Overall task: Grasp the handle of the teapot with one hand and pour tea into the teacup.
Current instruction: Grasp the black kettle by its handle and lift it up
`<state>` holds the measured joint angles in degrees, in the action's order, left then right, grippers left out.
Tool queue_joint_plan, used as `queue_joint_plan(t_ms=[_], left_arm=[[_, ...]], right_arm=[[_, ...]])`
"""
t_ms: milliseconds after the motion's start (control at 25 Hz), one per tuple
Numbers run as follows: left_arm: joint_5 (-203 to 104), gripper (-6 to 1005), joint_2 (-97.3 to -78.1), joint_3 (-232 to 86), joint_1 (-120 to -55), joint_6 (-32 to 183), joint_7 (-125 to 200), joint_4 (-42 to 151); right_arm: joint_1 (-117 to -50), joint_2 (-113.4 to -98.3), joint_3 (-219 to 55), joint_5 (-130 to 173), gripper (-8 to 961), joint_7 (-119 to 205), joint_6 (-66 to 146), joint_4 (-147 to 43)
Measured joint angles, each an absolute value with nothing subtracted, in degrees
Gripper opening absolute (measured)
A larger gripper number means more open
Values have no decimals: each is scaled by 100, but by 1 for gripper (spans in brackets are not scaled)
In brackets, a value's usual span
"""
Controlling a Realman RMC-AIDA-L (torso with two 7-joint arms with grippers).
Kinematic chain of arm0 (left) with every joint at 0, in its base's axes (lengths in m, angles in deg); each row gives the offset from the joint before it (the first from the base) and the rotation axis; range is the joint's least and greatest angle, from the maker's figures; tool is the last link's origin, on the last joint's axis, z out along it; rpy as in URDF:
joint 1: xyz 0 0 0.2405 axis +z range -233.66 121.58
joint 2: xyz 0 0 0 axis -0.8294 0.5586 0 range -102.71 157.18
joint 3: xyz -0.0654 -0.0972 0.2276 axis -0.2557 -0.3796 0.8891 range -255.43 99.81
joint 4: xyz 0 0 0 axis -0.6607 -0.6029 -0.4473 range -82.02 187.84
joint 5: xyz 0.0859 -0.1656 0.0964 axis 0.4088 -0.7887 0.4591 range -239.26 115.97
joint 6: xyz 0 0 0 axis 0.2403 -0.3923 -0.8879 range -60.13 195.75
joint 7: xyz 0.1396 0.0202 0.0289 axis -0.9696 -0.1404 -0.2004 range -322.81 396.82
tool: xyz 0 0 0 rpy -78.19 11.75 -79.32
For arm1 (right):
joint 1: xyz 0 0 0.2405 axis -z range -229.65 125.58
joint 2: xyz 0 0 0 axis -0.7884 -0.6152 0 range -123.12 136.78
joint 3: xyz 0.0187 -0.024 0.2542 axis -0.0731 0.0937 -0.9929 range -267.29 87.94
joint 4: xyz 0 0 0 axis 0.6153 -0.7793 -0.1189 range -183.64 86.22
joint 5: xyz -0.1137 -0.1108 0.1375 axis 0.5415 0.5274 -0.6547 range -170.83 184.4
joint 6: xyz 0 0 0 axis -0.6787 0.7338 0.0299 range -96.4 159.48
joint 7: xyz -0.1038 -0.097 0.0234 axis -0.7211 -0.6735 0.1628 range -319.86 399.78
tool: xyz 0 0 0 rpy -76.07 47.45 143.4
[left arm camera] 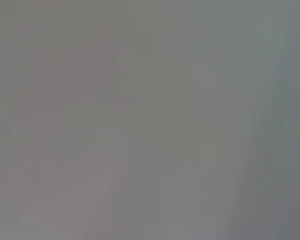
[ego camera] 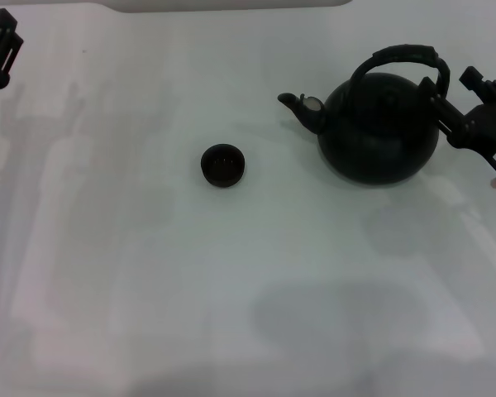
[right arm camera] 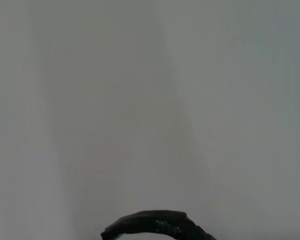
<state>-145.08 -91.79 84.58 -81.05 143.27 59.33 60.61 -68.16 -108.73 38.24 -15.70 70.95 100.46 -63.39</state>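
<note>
Teapot [ego camera: 379, 128] sits on the bench [ego camera: 231, 289] at your right, spout toward the teacup [ego camera: 223, 165], which stands well apart. Your right gripper [ego camera: 451, 106] is at the handle's [ego camera: 401, 59] right end; whether its fingers are spread or pinching, you probably cannot tell here. Seat the grip high on the ribbed arch before lifting. Left gripper [ego camera: 2, 45] idles far left.

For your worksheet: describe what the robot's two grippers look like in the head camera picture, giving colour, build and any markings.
Both are black and angular. The right gripper is blocky, built from bracket-like segments, with a small white label and a pinkish spot near its outer edge. The left gripper shows only as narrow black bars at the frame edge.
</note>
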Motion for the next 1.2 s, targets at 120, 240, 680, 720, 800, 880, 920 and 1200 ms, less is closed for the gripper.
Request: queue_joint_plan(t_ms=[120,240,680,720,800,880,920,1200], left_arm=[[-14509,887,-9181,8458,-8094,14327,5933,6064],[-14508,887,-9183,8472,-8087,14326,5933,6064],[-14514,887,-9186,8480,-8027,14324,5993,6071],[-14514,887,-9186,8480,-8027,14324,5993,6071],[-14514,887,-9186,8485,-8019,14324,6011,6072],[-14515,887,-9186,8486,-8007,14325,6017,6073],[-14515,887,-9186,8487,-8000,14327,6018,6072],[-14501,887,-9183,8488,-7994,14332,6021,6057]], right_arm=[[-6835,-10875,3824,-1598,841,7082,9903,-6406],[-6846,-10875,3822,-1607,841,7063,9874,-6425],[-6971,-10884,3864,-1738,811,7049,9539,-6422],[-6971,-10884,3864,-1738,786,7049,9539,-6422],[-6988,-10882,3880,-1733,737,7047,9448,-6421],[-6988,-10882,3884,-1732,688,7046,9452,-6424],[-6987,-10883,3886,-1731,646,7046,9477,-6427],[-6991,-10884,3882,-1733,351,7045,9492,-6435]])
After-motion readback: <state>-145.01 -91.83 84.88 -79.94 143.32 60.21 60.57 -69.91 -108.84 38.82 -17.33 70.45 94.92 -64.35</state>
